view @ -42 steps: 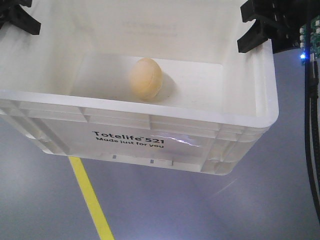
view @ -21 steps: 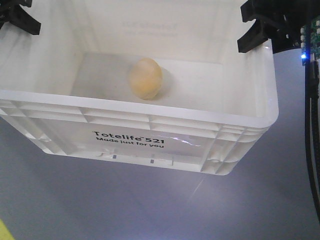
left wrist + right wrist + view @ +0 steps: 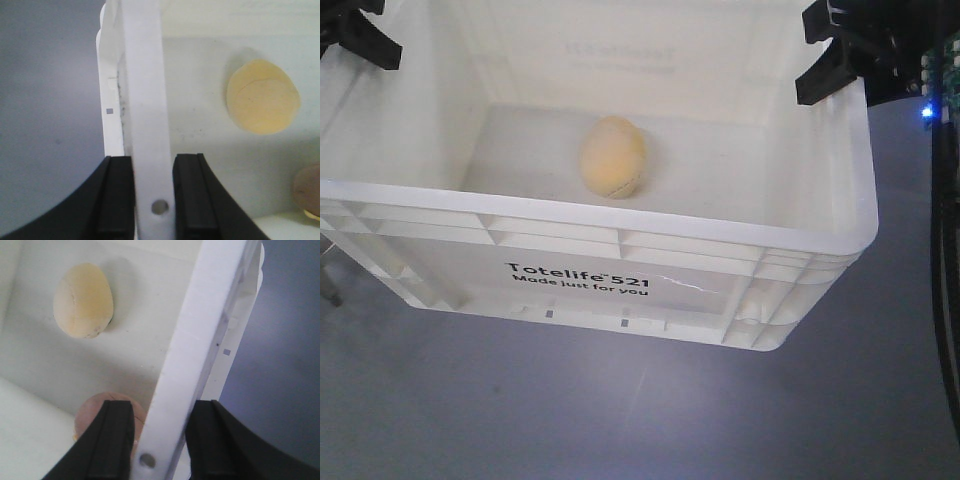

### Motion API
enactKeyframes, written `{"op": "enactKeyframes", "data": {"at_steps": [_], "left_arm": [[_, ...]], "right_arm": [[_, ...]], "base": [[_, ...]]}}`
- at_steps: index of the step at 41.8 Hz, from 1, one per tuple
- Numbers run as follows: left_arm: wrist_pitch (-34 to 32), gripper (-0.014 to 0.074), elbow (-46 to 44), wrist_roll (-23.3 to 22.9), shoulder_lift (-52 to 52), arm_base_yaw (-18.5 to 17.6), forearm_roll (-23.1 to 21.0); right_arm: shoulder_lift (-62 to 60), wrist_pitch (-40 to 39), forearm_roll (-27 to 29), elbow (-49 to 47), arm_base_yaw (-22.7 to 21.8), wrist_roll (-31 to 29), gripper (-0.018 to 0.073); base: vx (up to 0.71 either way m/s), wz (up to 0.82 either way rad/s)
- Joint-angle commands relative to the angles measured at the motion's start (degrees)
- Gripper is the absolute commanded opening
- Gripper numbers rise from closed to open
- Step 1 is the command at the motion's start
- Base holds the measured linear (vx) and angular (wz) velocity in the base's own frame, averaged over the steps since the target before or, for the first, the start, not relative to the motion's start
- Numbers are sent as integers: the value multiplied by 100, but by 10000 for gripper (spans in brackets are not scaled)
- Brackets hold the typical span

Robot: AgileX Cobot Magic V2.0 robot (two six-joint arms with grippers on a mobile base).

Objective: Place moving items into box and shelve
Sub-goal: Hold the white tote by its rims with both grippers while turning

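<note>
Box (image 3: 620, 225) first: you have the big white tote with the black "Totelife 521" print hanging between the two arms, and it looks to be lifted clear of the grey floor (image 3: 620, 420) below it. Your left gripper (image 3: 152, 197) is closed on the left side rim, one black finger on each face of the wall. Your right gripper (image 3: 159, 440) pinches the right side rim the same way, so both are narrowed to the thickness of the plastic.

Inside, a peach toy (image 3: 613, 157) lies on the bottom near the middle. A pinkish-brown toy (image 3: 92, 412) sits by the wall close under your right gripper; the front view does not show it.

I judge the loading done and the carry to the shelf in hand. No shelf is in view, so find it before you advance. Hold the tote level and move both arms together, or a rim may slip from its grip.
</note>
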Motion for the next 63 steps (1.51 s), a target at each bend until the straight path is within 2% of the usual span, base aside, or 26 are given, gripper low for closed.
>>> {"op": "enactKeyframes", "data": {"at_steps": [1, 20, 63], "left_arm": [[-283, 0, -268, -8, -333, -124, -1079], [-283, 0, -268, -8, -333, -124, -1075], [-283, 0, -268, -8, -346, -124, -1079]], "right_arm": [[-265, -559, 1172, -250, 98, -238, 0], [-265, -506, 1187, -250, 98, -238, 0], [-265, -424, 1202, -250, 98, -238, 0]], "base": [[33, -50], [35, -41], [45, -23]]}}
